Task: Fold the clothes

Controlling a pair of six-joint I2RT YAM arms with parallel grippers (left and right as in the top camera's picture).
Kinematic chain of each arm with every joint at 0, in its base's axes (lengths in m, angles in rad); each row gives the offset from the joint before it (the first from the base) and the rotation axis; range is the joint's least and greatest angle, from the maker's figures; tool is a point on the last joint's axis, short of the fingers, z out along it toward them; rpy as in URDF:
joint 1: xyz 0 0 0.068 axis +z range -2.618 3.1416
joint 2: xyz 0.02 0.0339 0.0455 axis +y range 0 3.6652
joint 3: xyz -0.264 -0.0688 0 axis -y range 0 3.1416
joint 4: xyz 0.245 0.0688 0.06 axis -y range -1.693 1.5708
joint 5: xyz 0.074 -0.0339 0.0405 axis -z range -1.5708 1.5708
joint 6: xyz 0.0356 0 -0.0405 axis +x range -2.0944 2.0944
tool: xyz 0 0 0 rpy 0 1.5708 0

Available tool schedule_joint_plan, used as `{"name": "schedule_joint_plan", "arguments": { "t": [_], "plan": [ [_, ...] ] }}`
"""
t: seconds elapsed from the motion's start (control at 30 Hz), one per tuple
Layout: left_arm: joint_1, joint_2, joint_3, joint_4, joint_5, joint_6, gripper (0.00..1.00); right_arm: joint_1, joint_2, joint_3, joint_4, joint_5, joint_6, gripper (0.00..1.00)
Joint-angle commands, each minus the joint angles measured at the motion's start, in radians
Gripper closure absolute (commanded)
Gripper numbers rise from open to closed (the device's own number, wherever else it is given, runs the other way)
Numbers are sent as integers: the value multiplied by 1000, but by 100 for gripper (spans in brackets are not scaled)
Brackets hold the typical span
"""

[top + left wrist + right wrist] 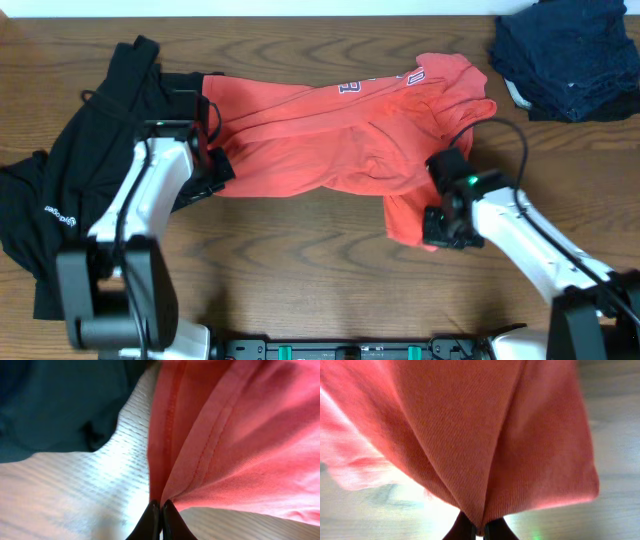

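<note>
Left gripper (160,512) is clamped on a stitched hem of the red-orange T-shirt (320,140). Right gripper (479,529) pinches its opposite edge. A black top (70,190) lies beside it on the table (300,270).

White-and-black left arm (140,205) stretches to the left edge of the crumpled red-orange cotton T-shirt (320,140), left gripper (214,176) pinched tight on its hem; white right arm (525,235) angles in at the shirt's lower right corner, right gripper (440,228) clamped on a fold there.
</note>
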Motion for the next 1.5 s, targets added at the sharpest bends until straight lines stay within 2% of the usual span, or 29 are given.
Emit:
{"name": "schedule_joint_plan", "arguments": {
  "t": [0.0,0.2,0.4,0.53,0.7,0.9,1.2,1.47],
  "plan": [
    [2,-103,10,-26,-33,-13,94,-49,-63,149,-92,23,-87,99],
    [2,-216,10,-97,-32,-13,94,-132,-89,314,-285,26,-175,99],
    [2,-244,10,-205,-31,-14,94,-146,-158,337,-388,14,-199,99],
    [2,-245,10,-244,-31,-17,94,-146,-238,337,-395,15,-200,99],
    [2,-246,10,-208,-31,-24,94,-146,-280,335,-206,15,-220,99],
    [2,-240,10,-111,-40,-25,94,-146,-172,325,57,68,-262,99],
    [2,-195,9,49,-111,-51,94,-187,79,325,269,78,-288,99],
    [2,-40,9,160,-111,-85,94,-233,177,325,416,60,-304,99]
  ]
}}
